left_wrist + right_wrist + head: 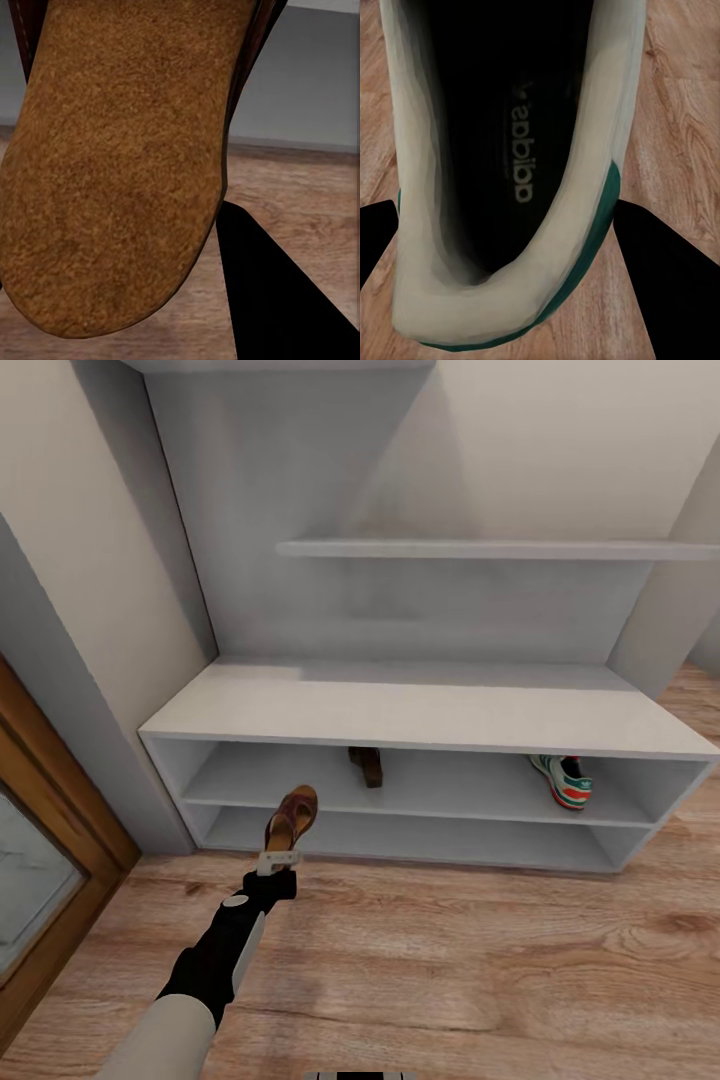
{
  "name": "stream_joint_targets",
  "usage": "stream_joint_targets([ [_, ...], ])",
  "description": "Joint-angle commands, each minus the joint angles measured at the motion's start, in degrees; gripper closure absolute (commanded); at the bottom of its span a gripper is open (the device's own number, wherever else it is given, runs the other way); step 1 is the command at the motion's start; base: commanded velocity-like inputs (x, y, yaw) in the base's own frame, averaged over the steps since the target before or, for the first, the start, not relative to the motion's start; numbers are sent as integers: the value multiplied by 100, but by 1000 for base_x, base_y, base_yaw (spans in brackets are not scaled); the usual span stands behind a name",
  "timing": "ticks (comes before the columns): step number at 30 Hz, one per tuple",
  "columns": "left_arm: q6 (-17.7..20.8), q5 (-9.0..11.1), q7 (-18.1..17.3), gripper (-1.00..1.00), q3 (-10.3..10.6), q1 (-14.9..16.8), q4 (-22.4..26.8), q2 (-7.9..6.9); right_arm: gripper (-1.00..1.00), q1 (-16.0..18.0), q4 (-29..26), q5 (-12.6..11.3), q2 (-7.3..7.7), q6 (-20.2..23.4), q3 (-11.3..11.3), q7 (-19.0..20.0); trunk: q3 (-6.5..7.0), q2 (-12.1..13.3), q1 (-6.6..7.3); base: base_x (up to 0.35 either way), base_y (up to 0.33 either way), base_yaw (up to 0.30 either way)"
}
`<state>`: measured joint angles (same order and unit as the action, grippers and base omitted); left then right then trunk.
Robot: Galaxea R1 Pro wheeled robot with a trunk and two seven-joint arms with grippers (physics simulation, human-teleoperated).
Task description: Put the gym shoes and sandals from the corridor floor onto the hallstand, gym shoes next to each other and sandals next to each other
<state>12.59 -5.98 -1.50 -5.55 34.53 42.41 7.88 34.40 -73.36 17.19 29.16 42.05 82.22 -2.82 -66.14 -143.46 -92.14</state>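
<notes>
Pale corridor walls frame the hallstand, a low grey-white unit with a flat top, two open shelf rows beneath and a wall shelf above, standing on the wood-plank corridor floor; its upper shelf row holds one dark sandal on the shelf near the middle and one gym shoe on the shelf toward the right end, well apart; the lower row looks bare. The left end effector is clamped on the second sandal, held upright just before the rack's left half, long axis pointing up toward the shelves; the shelved sandal lies ahead and to the right of it, so the left arm is the nearer. In the right wrist view, the right end effector grips the second gym shoe over the floor, heel toward the camera.
</notes>
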Motion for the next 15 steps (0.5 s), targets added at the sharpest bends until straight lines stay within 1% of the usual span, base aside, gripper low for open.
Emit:
stream_joint_targets([
  [1, 34, -79, -18, 100, -25, 1, 12, 8, 100, 5, -3, -14, 2, 23, -1, -25, -5, -2, 1, 0, 0, 0],
  [15, 36, -79, -17, 100, -24, 1, 18, 24, 100, 5, -3, -14, 2, 23, -1, -26, -5, -2, 1, 0, 0, 0],
])
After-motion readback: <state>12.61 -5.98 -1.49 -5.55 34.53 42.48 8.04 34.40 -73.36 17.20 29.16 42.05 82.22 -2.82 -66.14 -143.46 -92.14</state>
